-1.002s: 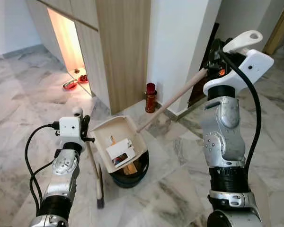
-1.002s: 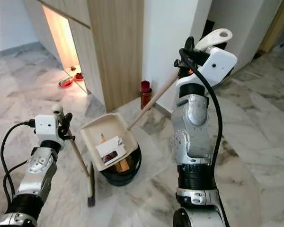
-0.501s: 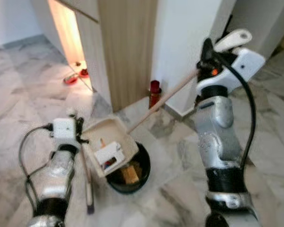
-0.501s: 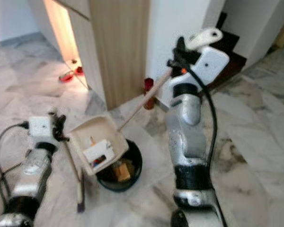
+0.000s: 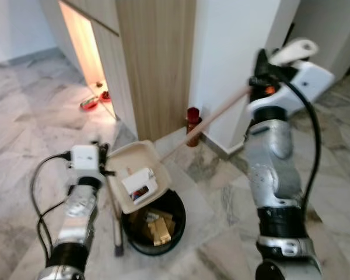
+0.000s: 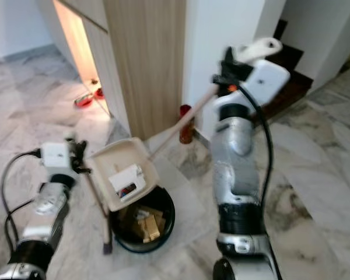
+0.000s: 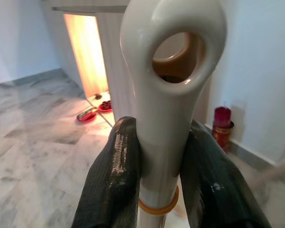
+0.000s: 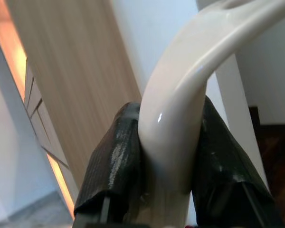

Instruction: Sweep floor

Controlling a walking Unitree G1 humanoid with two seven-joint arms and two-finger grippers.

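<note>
left end effector (image 7: 157,190): clamped on the cream handle of the broom (image 5: 115,219), both black fingers (image 7: 115,180) pressed flat against its sides just below the hanging loop
broom: stands nearly upright at the robot's left, its dark head on the marble floor (image 5: 29,128) beside the bin
bin (image 5: 154,224): round and black, on the floor between the two arms, with yellowish scraps inside
dustpan (image 5: 137,178): cream, tilted over the bin's rim, a white carton lying in it
right end effector (image 8: 168,175): raised high, closed around the dustpan's curved cream grip, from which a long wooden pole (image 5: 207,123) slopes down to the pan
red bottle (image 5: 192,125): farther back, at the foot of the white wall beside the wood cabinet (image 5: 157,58)
</note>
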